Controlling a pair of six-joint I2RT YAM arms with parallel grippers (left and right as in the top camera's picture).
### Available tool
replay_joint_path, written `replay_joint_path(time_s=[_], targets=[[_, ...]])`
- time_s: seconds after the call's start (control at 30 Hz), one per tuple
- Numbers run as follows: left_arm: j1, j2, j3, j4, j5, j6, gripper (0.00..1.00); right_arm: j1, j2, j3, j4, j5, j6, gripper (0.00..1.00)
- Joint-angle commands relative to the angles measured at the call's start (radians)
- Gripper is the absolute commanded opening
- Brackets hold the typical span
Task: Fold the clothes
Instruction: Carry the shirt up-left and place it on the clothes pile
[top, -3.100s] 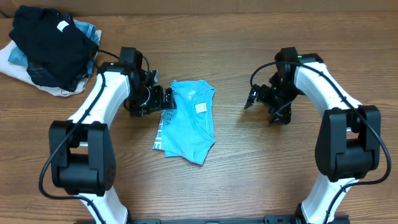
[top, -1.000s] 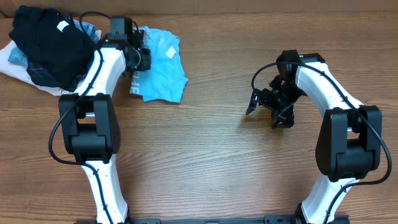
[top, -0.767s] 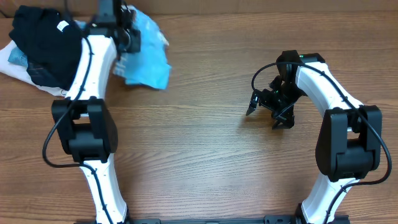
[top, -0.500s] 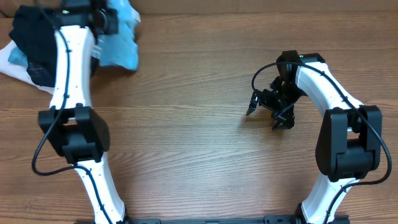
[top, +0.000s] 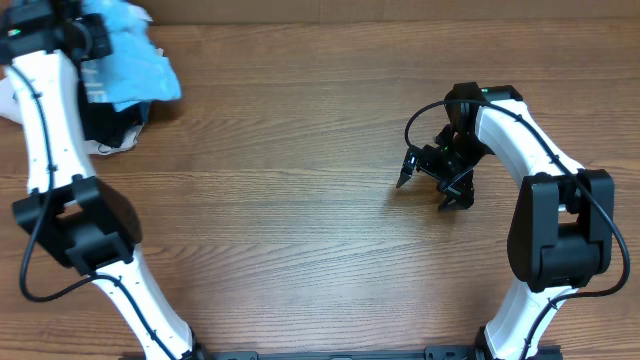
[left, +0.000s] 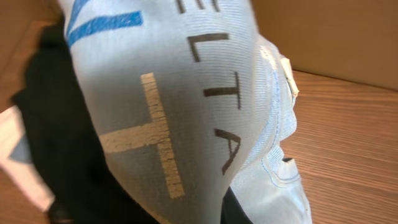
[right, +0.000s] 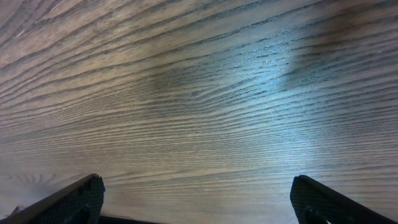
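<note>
One sky-blue shirt (top: 130, 65), bunched, lettering visible: held at the 10 o'clock corner of the counter (top: 300, 230), over a black garment (top: 108, 125); contact between them cannot be told. It is gripped by the left end effector (top: 88, 38), jaws closed. The right end effector (top: 425, 190) is seen wide open, nothing held, above bare counter toward 3 o'clock.

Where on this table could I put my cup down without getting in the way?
The wide middle of the table, between the two arms, is bare wood. The open right gripper hovers over the right part. The far left corner is crowded: the blue shirt hangs there above a dark clothes pile.
</note>
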Motion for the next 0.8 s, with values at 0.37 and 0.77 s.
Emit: replay_joint_path(time_s=[0.37, 0.77], targets=[[0.110, 0.063, -0.034, 0.095, 0.096, -0.029, 0.10, -0.005, 0.006, 0.024, -0.031, 0.008, 0.004, 1.00], [0.139, 0.180, -0.032, 0.123, 0.013, -0.063, 0.45, -0.005, 0.006, 0.024, -0.042, 0.008, 0.004, 1.00]])
